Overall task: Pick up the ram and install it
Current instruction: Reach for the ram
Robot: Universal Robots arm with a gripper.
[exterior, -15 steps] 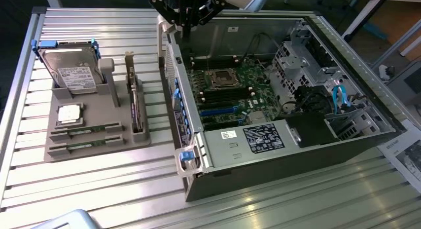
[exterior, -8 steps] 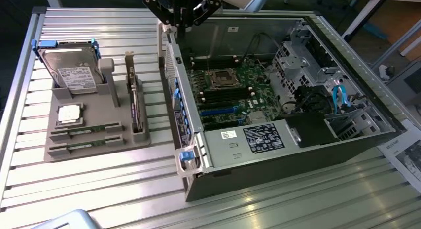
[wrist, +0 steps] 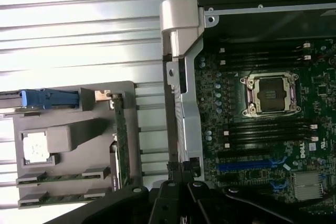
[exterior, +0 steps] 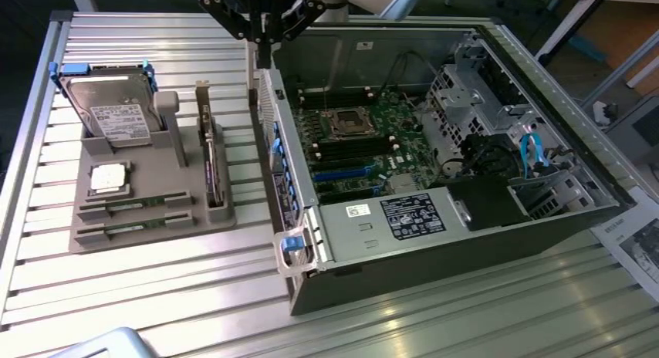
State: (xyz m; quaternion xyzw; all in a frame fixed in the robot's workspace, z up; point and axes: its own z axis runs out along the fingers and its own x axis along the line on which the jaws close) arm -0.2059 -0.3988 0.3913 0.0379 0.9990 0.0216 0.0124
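Green ram [exterior: 137,203], two sticks, slotted flat in grey tray [exterior: 154,177]. Claw [exterior: 265,55] pinched fully closed with nothing in it, above computer case [exterior: 433,258] side wall, well apart from ram.

The table [exterior: 134,296] was made of pale ribbed metal slats running across the exterior view, framed by a plain metal rail [exterior: 42,96] along that view's left. Bright light glared off the slats [wrist: 79,19], washing some of them nearly white. Beyond the table, at the exterior view's upper right, lay an orange-brown surface [exterior: 630,22], crossed by a slanting pale metal leg [exterior: 561,30] and a thin dark rod [exterior: 579,17]. At the upper left the ground [exterior: 15,65] was dark. 1 printed paper sheet [exterior: 637,246] lay at the table's right edge.
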